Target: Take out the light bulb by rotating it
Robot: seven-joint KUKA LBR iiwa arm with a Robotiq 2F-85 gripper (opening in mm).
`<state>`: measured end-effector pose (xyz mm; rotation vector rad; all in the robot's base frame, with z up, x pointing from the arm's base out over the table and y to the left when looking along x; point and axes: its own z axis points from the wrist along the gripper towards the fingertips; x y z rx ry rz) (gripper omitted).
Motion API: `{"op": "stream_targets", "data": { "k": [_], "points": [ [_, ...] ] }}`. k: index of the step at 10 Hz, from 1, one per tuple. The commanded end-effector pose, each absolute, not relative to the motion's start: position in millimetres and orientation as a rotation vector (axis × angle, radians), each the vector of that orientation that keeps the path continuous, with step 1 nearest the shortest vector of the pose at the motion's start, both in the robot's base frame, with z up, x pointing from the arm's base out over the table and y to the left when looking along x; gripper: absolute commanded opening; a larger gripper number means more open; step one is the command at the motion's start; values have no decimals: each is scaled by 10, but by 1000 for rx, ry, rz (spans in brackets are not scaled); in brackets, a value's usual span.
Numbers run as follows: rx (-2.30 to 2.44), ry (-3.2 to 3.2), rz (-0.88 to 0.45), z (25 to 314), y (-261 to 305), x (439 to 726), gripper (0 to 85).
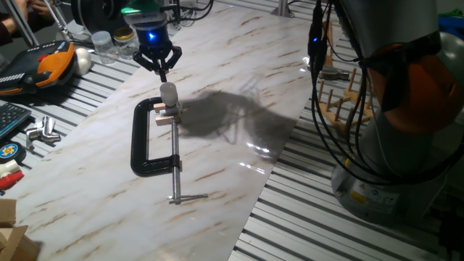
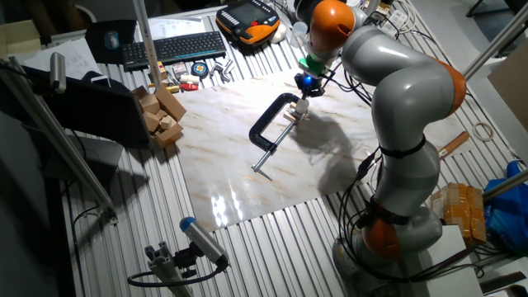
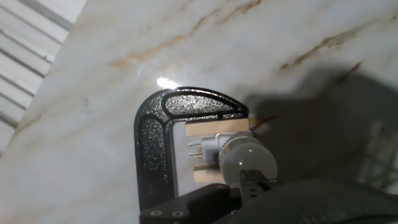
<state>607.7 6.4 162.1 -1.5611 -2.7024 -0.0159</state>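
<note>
The light bulb (image 1: 168, 93) is small and frosted white. It sits in a fitting between two small wooden blocks (image 1: 166, 114) held by a black C-clamp (image 1: 140, 148) lying on the marble board. My gripper (image 1: 162, 75) hangs just above and slightly behind the bulb, its fingers drawn together to a point with nothing between them. In the hand view the light bulb (image 3: 247, 158) lies right under the joined fingertips (image 3: 252, 180), with the clamp (image 3: 153, 146) curving to the left. From the other fixed view the gripper (image 2: 305, 84) is over the clamp's (image 2: 266, 124) far end.
The clamp's screw handle (image 1: 177, 197) points toward the board's near edge. An orange-and-black tool (image 1: 51, 64), clear jars (image 1: 101, 43) and metal parts (image 1: 42, 132) lie on the slatted table to the left. Black cables (image 1: 322, 109) hang at the right by the arm's base.
</note>
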Motion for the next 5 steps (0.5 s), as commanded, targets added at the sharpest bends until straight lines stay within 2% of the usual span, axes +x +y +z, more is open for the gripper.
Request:
{"op": "stream_targets", "data": {
  "k": [1,5],
  "points": [
    [-3082,-536,8,1614,63,6081,0],
    [-3085,-536,60,1612,65,6078,0]
  ]
}}
